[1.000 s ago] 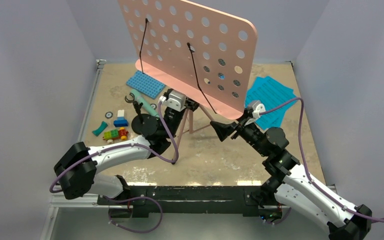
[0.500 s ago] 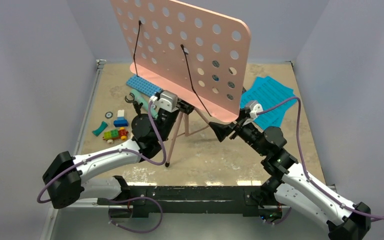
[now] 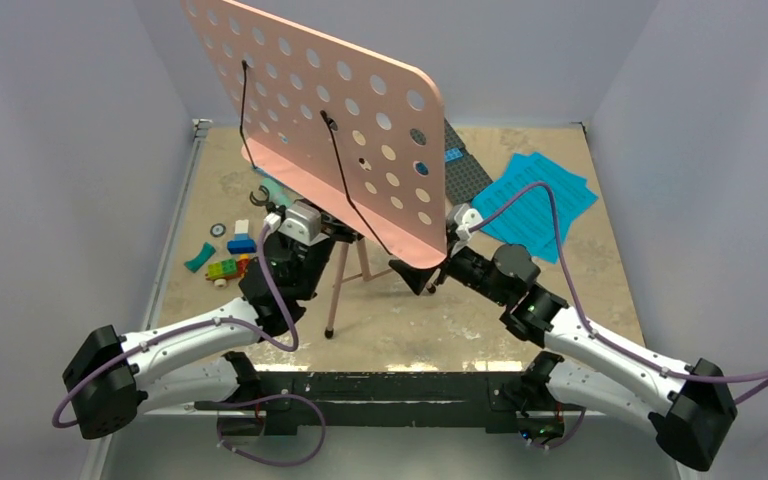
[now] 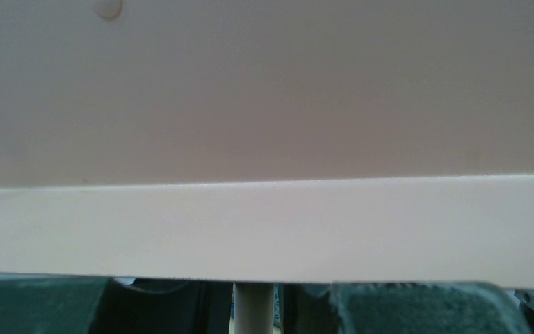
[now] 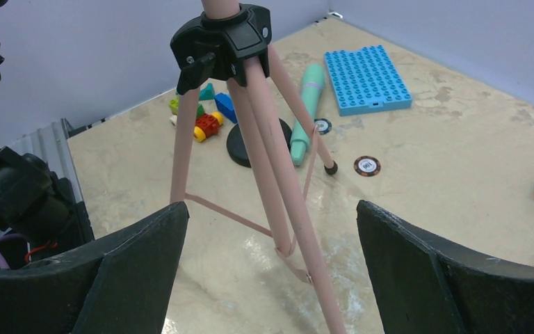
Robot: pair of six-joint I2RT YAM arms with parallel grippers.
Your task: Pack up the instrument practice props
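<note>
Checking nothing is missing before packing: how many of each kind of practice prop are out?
Pink music stand: 1
Mint-green microphone: 1
Black round mic-stand base: 1
Cyan sheet-music pile: 1
Total: 4

Left arm: elbow low at near left, forearm angled forward and up toward centre. Left gripper (image 4: 254,314) clamped narrow on the music stand (image 4: 264,229) desk's lower edge. Right arm: stretched low from near right toward centre. Right gripper (image 5: 272,261) level, jaws spread wide.
</note>
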